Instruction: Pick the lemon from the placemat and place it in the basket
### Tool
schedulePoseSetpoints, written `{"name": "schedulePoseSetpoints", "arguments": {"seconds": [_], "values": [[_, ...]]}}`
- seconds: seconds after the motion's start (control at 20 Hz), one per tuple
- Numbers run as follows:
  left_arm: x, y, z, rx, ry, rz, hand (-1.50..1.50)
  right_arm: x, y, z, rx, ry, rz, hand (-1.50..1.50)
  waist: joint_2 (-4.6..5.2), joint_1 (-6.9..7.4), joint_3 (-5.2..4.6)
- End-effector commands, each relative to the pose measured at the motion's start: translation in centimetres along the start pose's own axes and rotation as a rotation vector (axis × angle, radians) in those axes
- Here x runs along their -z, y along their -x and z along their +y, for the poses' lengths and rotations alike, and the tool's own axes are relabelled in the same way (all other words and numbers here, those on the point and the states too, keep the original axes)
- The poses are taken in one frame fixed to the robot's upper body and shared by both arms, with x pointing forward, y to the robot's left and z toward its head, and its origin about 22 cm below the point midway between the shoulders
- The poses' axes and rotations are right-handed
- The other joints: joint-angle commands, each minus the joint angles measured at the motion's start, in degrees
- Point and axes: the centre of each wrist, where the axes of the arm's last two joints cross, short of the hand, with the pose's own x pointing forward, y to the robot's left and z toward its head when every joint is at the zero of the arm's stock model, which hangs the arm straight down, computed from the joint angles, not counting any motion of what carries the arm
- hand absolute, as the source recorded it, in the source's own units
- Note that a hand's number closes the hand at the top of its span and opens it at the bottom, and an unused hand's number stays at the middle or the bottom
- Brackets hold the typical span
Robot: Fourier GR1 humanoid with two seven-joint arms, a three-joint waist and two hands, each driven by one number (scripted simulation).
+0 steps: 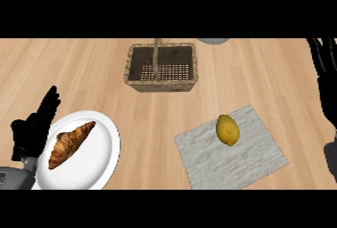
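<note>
No writing or label can be read on anything here. The lemon (228, 129) lies on the placemat (232, 156), a pale textured cloth set at a slant on the wooden desk (263, 71), toward the lower right of the view; the fruit sits in the mat's upper half, its long axis running roughly up and down, with nothing touching it. The basket (161, 67), square and woven with a perforated floor and a thin handle arching across it, stands well apart from the mat, up and to the left, near the far side of the desk; nothing shows inside it. Between lemon and basket there is only bare wood. At the lower left a white plate (99, 164) carries a croissant (69, 143) lying slantwise across it. A small grey rounded thing (214, 40) shows at the top edge just right of the basket, too much cut off to tell what it is. The left hand (36, 127) shows at the left edge, just beside the plate's rim and partly in front of it, fingers straight and pointing up, holding nothing. The right hand (324, 75) comes in along the right edge, well above and right of the lemon, its dark fingers extended and fairly straight, apart from the mat and holding nothing.
</note>
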Motion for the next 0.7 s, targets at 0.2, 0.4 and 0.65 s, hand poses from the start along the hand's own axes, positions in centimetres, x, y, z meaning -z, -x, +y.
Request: {"name": "schedulePoseSetpoints", "arguments": {"seconds": [0.2, 0.4, 0.65], "values": [[1.3, -2.6, 0.2, -0.086, -0.075, -0.056, 0.0, -7.1, 3.8, -6.2, -0.416, 0.344, 0.473, 1.5, -1.31, -2.56, 0.83], [1.1, -3.7, -1.9, -0.14, -0.008, -0.018, 0.0, -7.0, 8.2, 2.7, -0.436, 0.35, 0.23, 1.5, -1.29, -0.41, 0.94], [2.0, -4.6, -2.2, -0.156, -0.019, -0.025, 0.0, -7.3, 9.7, 2.4, -0.736, 0.653, 0.369, -1.5, -1.3, -0.74, 0.57]]}}
